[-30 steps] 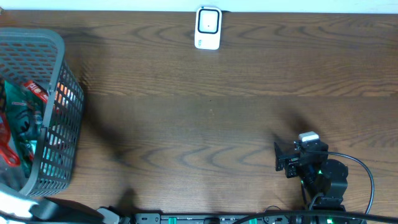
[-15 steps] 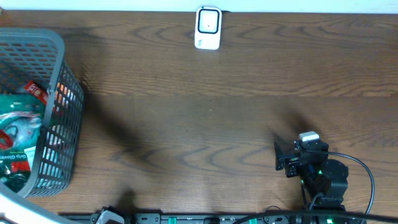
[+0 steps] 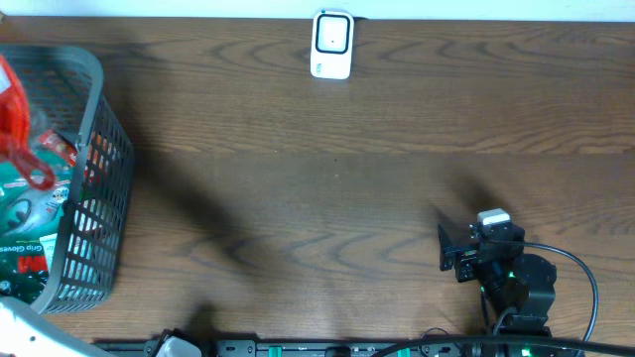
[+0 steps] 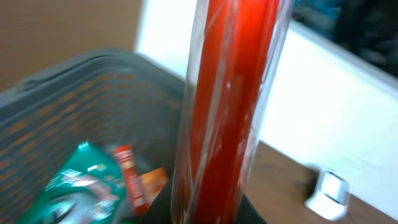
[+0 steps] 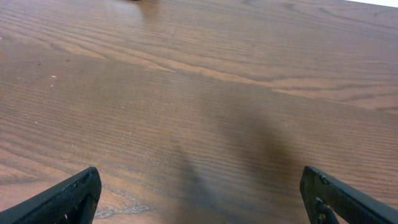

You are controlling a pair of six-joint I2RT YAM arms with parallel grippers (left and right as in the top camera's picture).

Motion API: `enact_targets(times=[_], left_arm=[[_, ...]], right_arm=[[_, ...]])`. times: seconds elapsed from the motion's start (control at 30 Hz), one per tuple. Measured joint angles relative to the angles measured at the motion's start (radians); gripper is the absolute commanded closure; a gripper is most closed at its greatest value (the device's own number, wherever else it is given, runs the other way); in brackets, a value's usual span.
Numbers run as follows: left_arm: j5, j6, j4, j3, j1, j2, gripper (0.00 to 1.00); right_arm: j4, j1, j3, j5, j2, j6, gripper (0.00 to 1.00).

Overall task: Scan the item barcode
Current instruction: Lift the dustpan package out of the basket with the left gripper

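Left wrist view: left gripper (image 4: 207,216) is pinched tight on the red wrapped item (image 4: 227,93), holding it upright over the grey basket (image 4: 74,106). A green packet (image 4: 74,190) lies inside the basket. The white scanner (image 3: 331,45) sits well apart at the far edge. The right gripper (image 5: 199,199) is spread wide, empty, low over the wooden table (image 5: 199,93).

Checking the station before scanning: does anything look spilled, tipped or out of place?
Nothing stands out. The basket stands upright with green packets inside, the red wrapped item is held above it, and the white scanner sits at the table's far edge.
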Motion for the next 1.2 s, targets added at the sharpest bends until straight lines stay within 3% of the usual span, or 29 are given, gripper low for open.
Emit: enact_targets(times=[0.2,0.4,0.57,0.87,1.2], left_arm=[[0.168,-0.002,0.023,0.000,-0.087,-0.011,0.92],[0.220,0.022,0.028,0.000,-0.292,-0.005,0.92],[0.185,0.042,0.030,0.000,-0.491,0.051,0.92],[0.035,0.071,0.031,0.000,-0.778,0.310,0.93],[-0.050,0.095,0.031,-0.002,-0.908,0.498,0.93]], right_arm=[[0.000,0.000,0.000,0.000,0.000,0.000,0.01],[0.000,0.000,0.000,0.000,0.000,0.000,0.01],[0.000,0.000,0.000,0.000,0.000,0.000,0.01],[0.000,0.000,0.000,0.000,0.000,0.000,0.01],[-0.007,0.000,0.000,0.000,0.000,0.000,0.01]])
